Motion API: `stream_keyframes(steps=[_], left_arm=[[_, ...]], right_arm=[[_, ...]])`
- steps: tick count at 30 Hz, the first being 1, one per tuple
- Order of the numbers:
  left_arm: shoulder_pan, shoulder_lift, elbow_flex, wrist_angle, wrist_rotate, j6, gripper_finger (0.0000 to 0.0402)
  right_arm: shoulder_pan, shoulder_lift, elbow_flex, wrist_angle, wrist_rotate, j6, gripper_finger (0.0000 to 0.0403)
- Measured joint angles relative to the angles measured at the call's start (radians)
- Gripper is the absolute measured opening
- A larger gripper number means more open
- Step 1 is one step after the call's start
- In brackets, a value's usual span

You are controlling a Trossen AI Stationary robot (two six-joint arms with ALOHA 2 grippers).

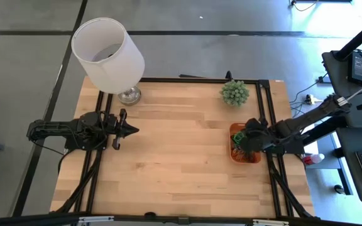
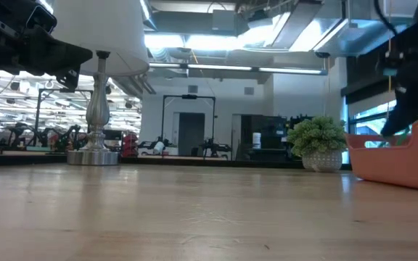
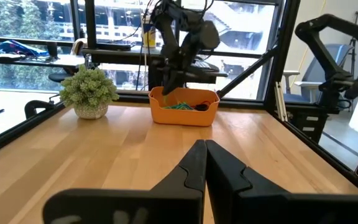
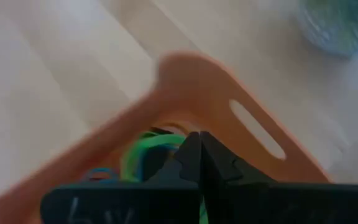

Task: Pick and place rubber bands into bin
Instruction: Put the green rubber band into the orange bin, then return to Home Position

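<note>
Orange bin [image 1: 234,130] with green, red and dark rubber bands [image 3: 184,106] inside, pale wood-grain table [image 1: 175,157] framed in black, white lampshade [image 1: 108,53] on a silver base [image 1: 129,95], green potted plant [image 1: 234,93] in a pale pot, 2 dark arms

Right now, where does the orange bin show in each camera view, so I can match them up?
High view: the orange bin sits at the table's right edge, under the right gripper.
Low view: at the far right, only partly in the picture.
Left wrist view: upper middle, across the table.
Right wrist view: fills the middle, close up and blurred.
Shared landmark: the little plant beside the bin, seen in all four views.
</note>
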Motion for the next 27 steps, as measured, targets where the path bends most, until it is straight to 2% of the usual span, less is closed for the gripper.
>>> stream_keyframes(steps=[6,11,20,27], left_arm=[[0.0,0.0,0.0,0.0,0.0,0.0,0.0002],[0.0,0.0,0.0,0.0,0.0,0.0,0.0002],[0.0,0.0,0.0,0.0,0.0,0.0,0.0002],[0.0,0.0,0.0,0.0,0.0,0.0,0.0002]], right_arm=[[-0.039,0.001,-0.068,0.009,-0.014,0.136,0.0008],[-0.044,0.0,-0.075,0.01,-0.028,0.198,0.0057],[-0.044,-0.013,0.004,-0.053,-0.037,0.179,0.0159],[-0.044,-0.013,0.046,-0.039,-0.046,0.074,0.0181]])
